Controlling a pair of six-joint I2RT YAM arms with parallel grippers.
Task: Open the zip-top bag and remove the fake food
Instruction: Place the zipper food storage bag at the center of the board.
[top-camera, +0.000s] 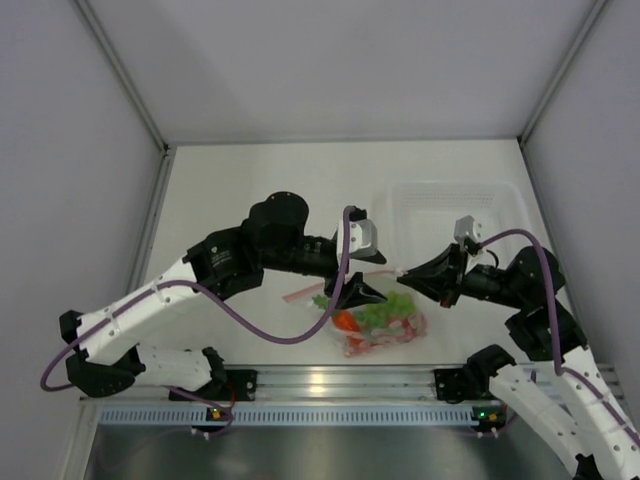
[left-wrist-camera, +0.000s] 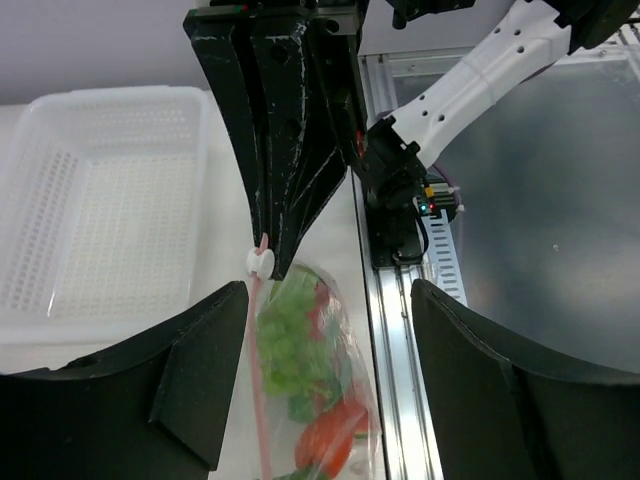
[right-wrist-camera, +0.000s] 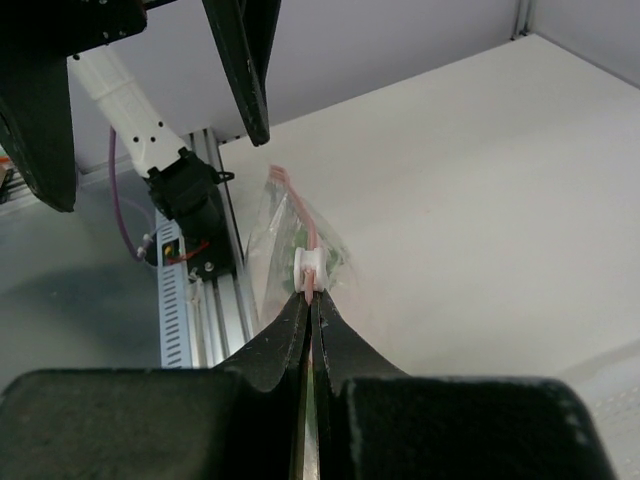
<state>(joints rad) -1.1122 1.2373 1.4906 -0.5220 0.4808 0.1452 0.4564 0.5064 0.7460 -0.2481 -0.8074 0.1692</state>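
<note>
The zip-top bag (top-camera: 380, 326) hangs from my right gripper above the table near the front rail, its pinkish zip strip (left-wrist-camera: 262, 380) running along one edge. Inside it are the fake food pieces: green leafy ones (left-wrist-camera: 285, 340), a red-orange slice (left-wrist-camera: 335, 440) and a pinkish piece (top-camera: 388, 336). My right gripper (right-wrist-camera: 311, 300) is shut on the end of the zip strip, right behind the white slider (right-wrist-camera: 310, 265). My left gripper (left-wrist-camera: 330, 385) is open and hangs above the bag, with one finger on each side of it and not touching it.
A rigid clear perforated tub (top-camera: 450, 205) stands at the back right; it also shows in the left wrist view (left-wrist-camera: 100, 200). The metal rail (top-camera: 330, 385) runs along the near edge, close to the bag. Grey walls enclose the table.
</note>
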